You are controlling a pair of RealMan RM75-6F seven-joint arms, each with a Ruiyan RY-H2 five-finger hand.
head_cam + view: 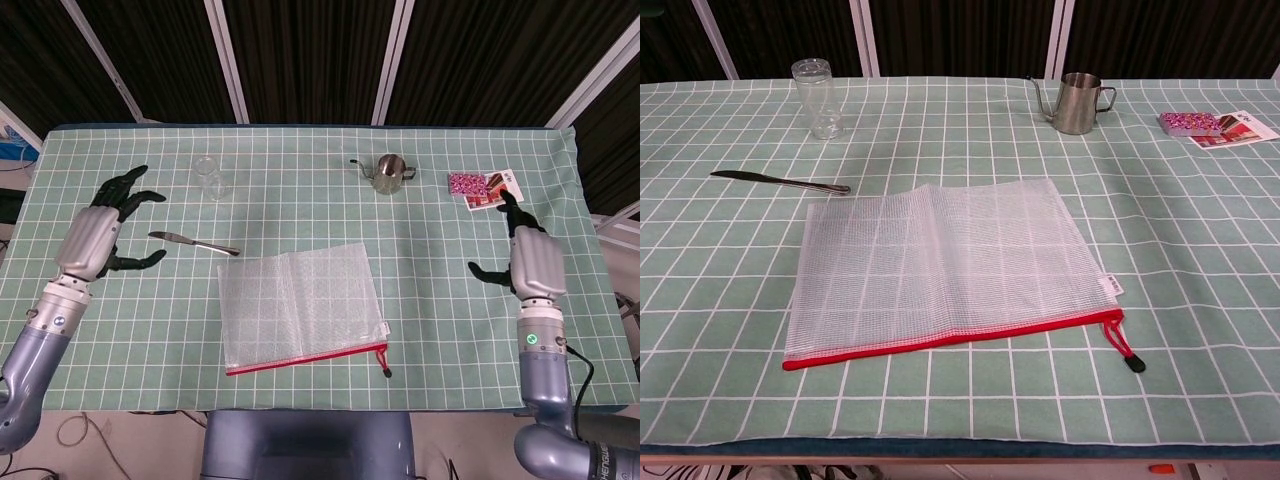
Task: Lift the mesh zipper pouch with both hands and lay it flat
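A table covered in a green cloth with a white grid is filling both views. The mesh zipper pouch is lying flat on it, toward the near edge and roughly midway between the two arms, its red zipper edge facing the robot and its black pull tab trailing off the near right corner. A faint fold line is running across the mesh from front to back.

The left hand is hovering over the left part of the table, well apart from the pouch, with its dark fingers spread and nothing in them. The right hand is sitting over the right edge of the table, likewise well clear of the pouch, fingers apart and holding nothing. Neither hand is touching the pouch, and neither is showing in the chest view.

A small steel pitcher with a thin spout is standing upright at the far side, right of centre. A clear glass is standing upright at the far left. A table knife is lying between the glass and the pouch, just beyond the pouch's far left corner. At the far right, a pink glittery block is resting beside a printed card.
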